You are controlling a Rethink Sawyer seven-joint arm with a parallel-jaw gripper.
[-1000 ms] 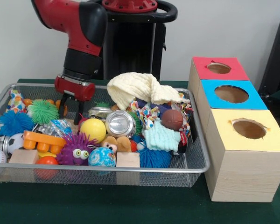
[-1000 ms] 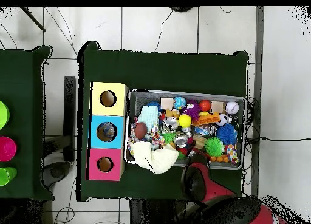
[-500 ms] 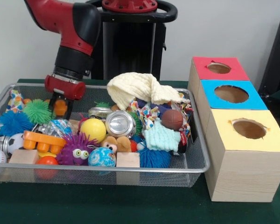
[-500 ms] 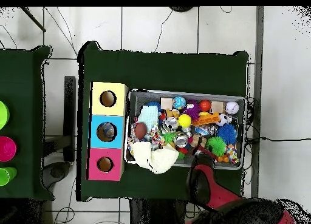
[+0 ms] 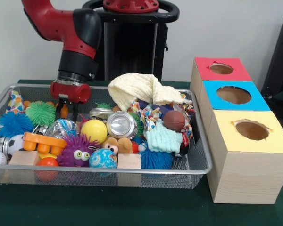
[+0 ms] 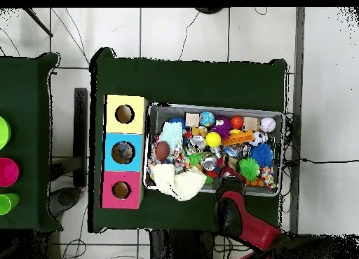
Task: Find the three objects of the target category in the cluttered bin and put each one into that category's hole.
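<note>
- Dark green table (image 5: 108,207) carries a wire mesh bin (image 5: 132,170) packed with toys; beside it sits a wooden box with red (image 5: 221,68), blue (image 5: 234,94) and yellow (image 5: 251,129) holes.
- I see the gripper (image 5: 67,111) low in the bin's back corner, between a green spiky ball (image 5: 40,113) and a crushed can (image 5: 121,124) — fingers open, with something orange behind them.
- Clutter around it: cream cloth (image 5: 139,89) heaped behind, yellow ball (image 5: 94,130), purple fuzzy toy (image 5: 77,151), small brown football (image 5: 174,120).
- Overhead, the arm (image 6: 242,217) covers the bin's near rim.
</note>
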